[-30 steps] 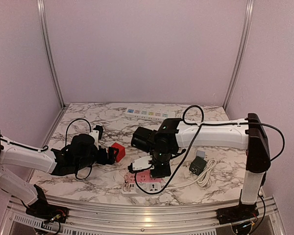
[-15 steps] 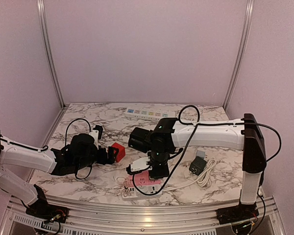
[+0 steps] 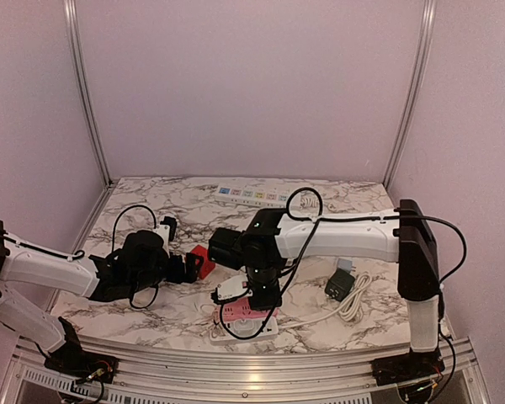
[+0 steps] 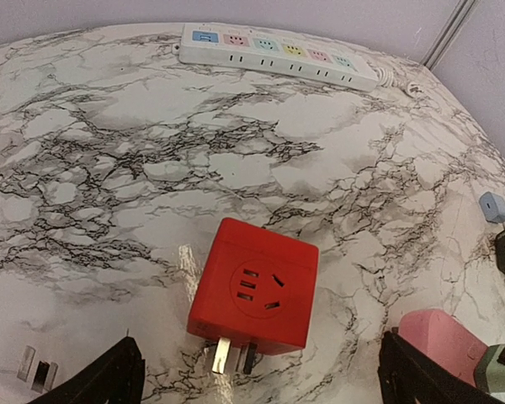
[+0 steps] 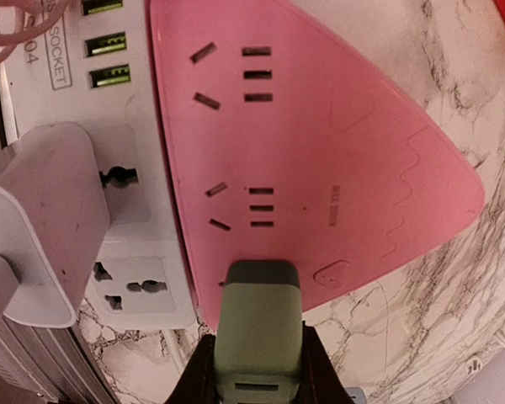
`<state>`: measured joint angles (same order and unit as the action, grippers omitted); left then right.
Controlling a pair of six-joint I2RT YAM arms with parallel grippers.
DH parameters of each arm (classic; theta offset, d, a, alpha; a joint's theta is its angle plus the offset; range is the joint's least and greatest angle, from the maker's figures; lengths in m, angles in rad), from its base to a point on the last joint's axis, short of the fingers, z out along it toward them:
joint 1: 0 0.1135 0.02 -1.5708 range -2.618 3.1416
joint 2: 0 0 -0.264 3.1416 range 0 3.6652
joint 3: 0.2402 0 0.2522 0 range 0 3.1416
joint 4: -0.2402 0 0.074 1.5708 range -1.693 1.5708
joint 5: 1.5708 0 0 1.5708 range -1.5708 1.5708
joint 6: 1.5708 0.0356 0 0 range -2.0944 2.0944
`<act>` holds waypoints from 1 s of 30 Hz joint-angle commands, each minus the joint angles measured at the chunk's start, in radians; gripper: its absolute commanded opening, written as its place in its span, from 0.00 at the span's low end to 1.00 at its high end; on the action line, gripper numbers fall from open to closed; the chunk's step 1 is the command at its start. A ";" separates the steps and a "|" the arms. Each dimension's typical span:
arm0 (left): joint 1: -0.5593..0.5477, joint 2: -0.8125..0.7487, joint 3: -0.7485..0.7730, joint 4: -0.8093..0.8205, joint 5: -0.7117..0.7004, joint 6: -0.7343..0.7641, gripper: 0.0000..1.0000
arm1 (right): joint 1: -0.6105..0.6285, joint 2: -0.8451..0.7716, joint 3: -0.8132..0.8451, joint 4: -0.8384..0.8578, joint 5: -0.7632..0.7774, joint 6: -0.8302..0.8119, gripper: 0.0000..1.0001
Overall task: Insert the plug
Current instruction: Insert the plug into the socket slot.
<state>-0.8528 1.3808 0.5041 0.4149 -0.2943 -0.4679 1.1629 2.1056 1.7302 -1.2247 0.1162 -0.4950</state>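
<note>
Right claw is narrowed onto the green plug, clamping its two flanks and pointing it down at the near corner of the pink socket block. The plug's body hides the slots under it, so whether the pins have entered cannot be told. If the pins are off the slots or the plug is tilted, a push will probably jam them on the pink face or twist the plug in the grip. Nothing pins the block down. It overlaps the edge of the white power strip, which has a white charger plugged in. A slanted push could skid both across the tabletop. Left claw gapes wide over by the red cube adapter, holding nothing, so it offers no bracing.
</note>
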 commanded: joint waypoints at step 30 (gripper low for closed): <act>0.024 0.030 0.031 -0.001 0.027 -0.023 0.99 | -0.186 0.226 0.017 0.108 0.273 0.004 0.08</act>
<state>-0.8364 1.4040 0.5114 0.4145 -0.2699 -0.4896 1.0130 2.1784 1.8233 -1.2102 0.3080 -0.4690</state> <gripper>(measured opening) 0.989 0.184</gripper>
